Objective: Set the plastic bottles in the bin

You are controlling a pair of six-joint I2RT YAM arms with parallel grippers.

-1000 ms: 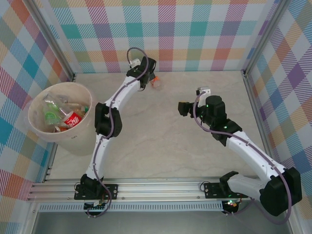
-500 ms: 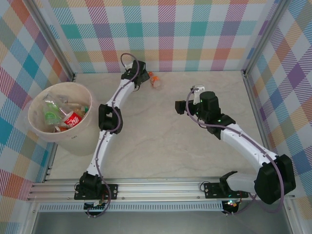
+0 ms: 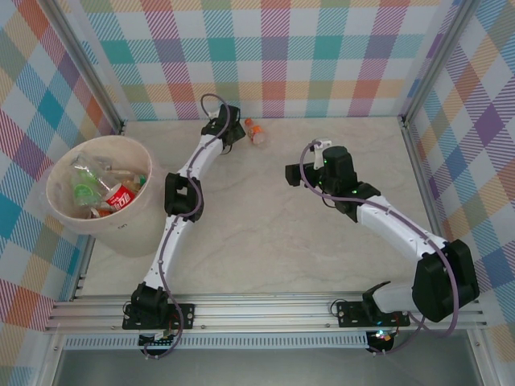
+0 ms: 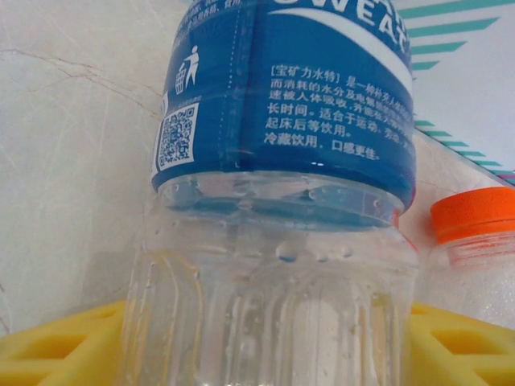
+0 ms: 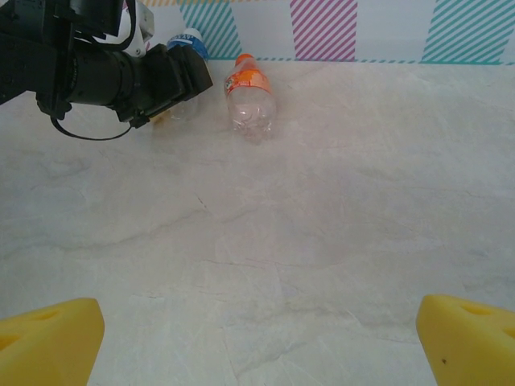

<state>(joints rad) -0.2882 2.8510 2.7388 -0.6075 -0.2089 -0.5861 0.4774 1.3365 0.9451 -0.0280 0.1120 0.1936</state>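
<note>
- The left tool (image 4: 269,346) is closing on a clear plastic bottle with a blue label (image 4: 282,121) on the pale marble table (image 5: 322,201).
- The right tool (image 5: 259,338) has its fingers apart.
- 1 orange-capped clear bottle (image 5: 249,100) lies just beside.

"Where does the bin (image 3: 121,235) stand?"

"At the left edge of the tabletop (image 3: 265,241), with a heap of plastic bottles (image 3: 119,195) in it."

"And the loose ones?"

"Two lie by the back wall. The sports-drink bottle (image 4: 273,241) sits between the left pincer's (image 3: 235,129) fingers (image 4: 56,350); the second bottle (image 3: 255,132) lies just beside it, on the right."

"The right pincer (image 3: 291,174)?"

"Over mid-tabletop, nearer than both bottles and to their right, well apart."
</note>
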